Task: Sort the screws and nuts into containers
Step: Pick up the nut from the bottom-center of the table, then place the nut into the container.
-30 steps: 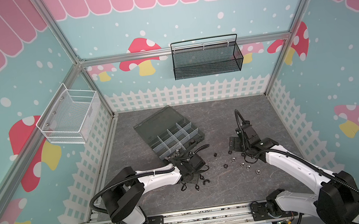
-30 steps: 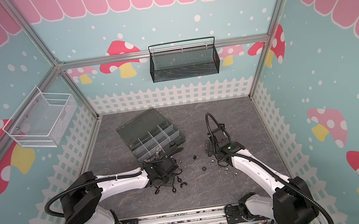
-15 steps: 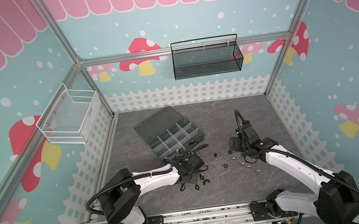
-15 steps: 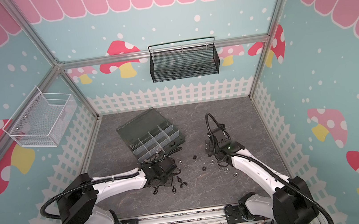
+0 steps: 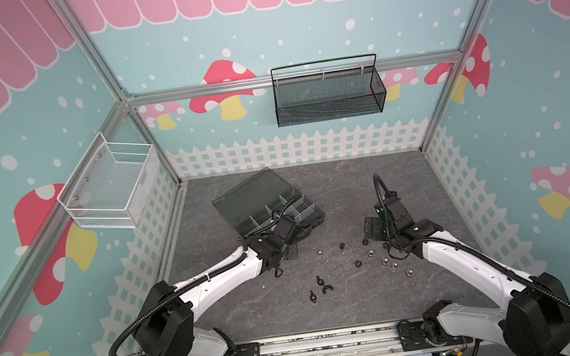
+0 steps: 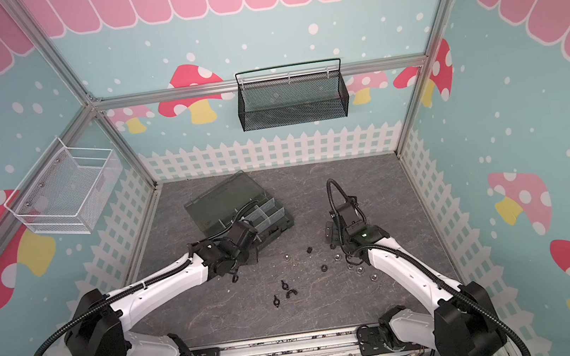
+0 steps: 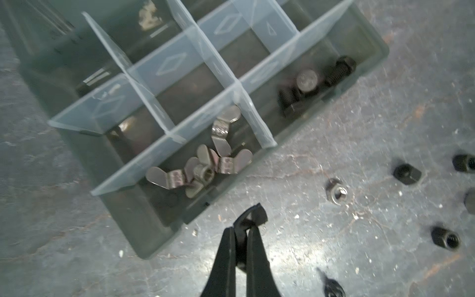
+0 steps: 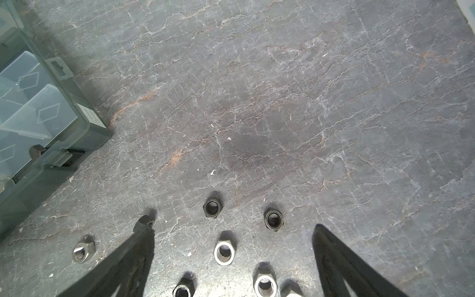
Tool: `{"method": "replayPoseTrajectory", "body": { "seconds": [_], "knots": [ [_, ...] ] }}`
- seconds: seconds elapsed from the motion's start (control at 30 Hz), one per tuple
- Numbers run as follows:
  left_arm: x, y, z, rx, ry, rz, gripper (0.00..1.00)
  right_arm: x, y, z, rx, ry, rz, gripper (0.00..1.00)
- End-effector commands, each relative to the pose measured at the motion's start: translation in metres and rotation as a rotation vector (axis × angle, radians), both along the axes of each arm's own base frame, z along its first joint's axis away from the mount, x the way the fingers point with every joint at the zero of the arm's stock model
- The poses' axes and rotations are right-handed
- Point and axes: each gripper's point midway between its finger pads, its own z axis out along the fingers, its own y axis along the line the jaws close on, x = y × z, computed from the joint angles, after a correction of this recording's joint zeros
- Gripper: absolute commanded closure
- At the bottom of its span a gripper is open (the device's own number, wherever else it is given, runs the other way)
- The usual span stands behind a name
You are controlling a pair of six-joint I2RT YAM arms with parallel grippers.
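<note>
On the grey stone-patterned bench point(image 5: 262, 307) I see the organizer box point(image 5: 314, 216) toward the far left corner. My left tool point(image 7: 241, 228) pinches a black wing nut point(image 7: 253, 214) just beside its near wall. My right tool point(image 8: 231, 231) is spread wide over loose hex nuts point(image 8: 223, 253) nearer the right edge.

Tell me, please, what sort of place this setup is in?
Probably a staged robot test cell, not a workshop: printed mushroom walls on an aluminium frame, two arms on a rail, and a grey tabletop.
</note>
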Motion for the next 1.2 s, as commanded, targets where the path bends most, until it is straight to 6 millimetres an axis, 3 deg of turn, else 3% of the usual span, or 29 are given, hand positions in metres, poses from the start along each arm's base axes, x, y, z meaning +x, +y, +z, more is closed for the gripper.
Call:
{"method": "replayPoseTrajectory", "body": {
  "seconds": [0.0,0.17,0.43,0.83,1.0,1.17],
  "knots": [
    [0.022,0.027,0.026,0.021,-0.079,0.064,1.00,0.008,0.000,0.017,0.018,-0.051,-0.016,0.03],
    [0.044,0.064,0.028,0.027,-0.092,0.149,1.00,0.009,0.003,0.019,0.031,-0.058,-0.008,0.03],
    [0.071,0.092,0.004,0.006,-0.049,0.210,1.00,0.011,0.006,0.021,0.050,-0.065,-0.002,0.03],
    [0.090,0.096,-0.032,0.006,0.000,0.226,1.00,0.011,0.007,0.020,0.058,-0.066,-0.003,0.03],
    [0.091,0.092,-0.040,-0.013,0.014,0.223,0.87,0.012,0.007,0.019,0.058,-0.061,-0.003,0.03],
    [0.090,0.091,-0.040,-0.021,0.014,0.221,0.82,0.012,0.007,0.019,0.057,-0.063,-0.003,0.03]
  ]
}}
